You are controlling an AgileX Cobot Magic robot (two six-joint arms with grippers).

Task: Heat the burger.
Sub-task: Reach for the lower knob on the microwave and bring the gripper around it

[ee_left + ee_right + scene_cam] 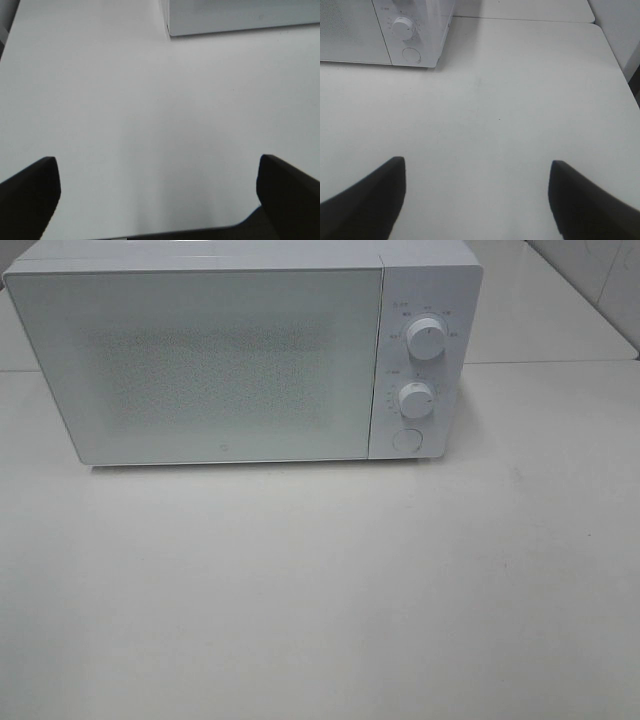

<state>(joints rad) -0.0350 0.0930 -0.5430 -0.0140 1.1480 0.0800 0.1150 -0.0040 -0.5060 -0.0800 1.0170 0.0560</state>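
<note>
Nearest the lens, the left gripper (157, 180) shows two dark fingers (30, 192) spread wide w/ nothing between them, only bare tabletop (150, 100). The right gripper (477, 185) is likewise spread and empty. Both hang low over the front part of the tabletop, prob. parked clear so either arm can reach fwd. The white microwave (210, 360) stands toward the back edge, door (200, 365) shut and facing the arms, which suits a front approach. The burger isn't visible in any view: behind the frosted door or off-frame, can't tell which. Only the high view shows the whole front incl. upper knob (427, 339), lower knob (416, 399) and round button (406, 439), but no arms. The right wrist view adds the tabletop's right edge; the left wrist view gets just a bottom corner of the microwave.
</note>
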